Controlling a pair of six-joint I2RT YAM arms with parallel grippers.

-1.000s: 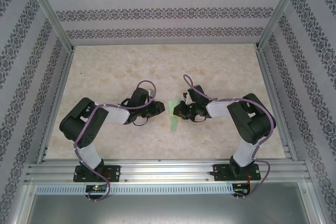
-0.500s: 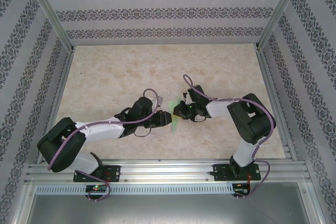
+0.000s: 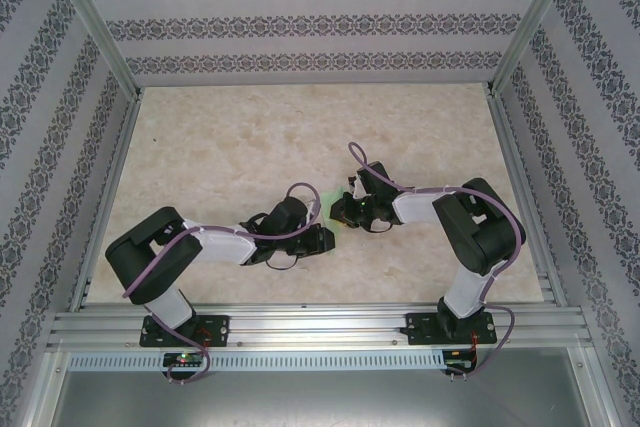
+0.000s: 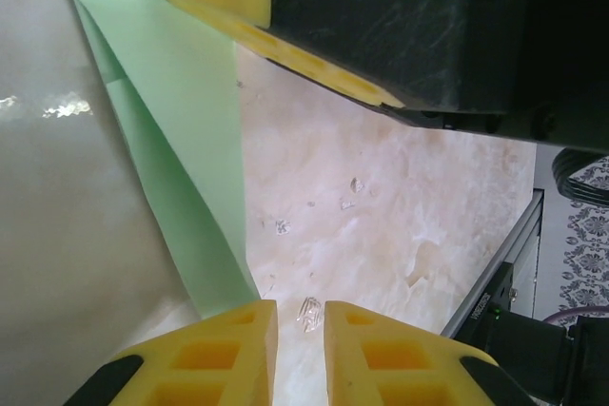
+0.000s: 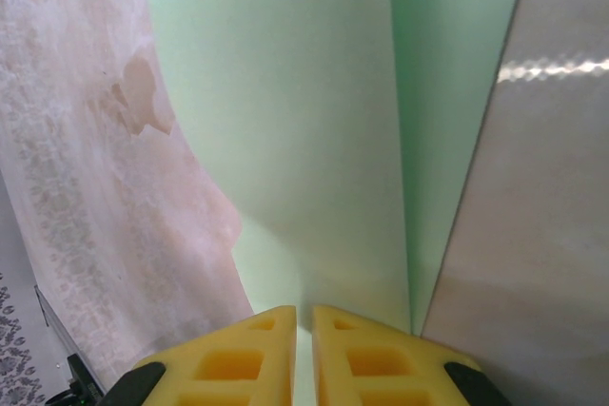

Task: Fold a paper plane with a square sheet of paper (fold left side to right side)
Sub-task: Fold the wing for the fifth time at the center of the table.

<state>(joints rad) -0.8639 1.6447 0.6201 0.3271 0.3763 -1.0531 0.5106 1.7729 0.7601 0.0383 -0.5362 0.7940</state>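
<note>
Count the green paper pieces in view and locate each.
1. The green paper lies at the middle of the table, under the fingertips of the right end effector. Others may be hidden.

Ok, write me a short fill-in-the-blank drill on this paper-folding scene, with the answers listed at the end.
1. The folded paper is pale ___ in colour.
2. The fingers of the left gripper and the right gripper are ___.
3. The cables running along both arms are ___.

Missing words: green; yellow; purple.
</note>
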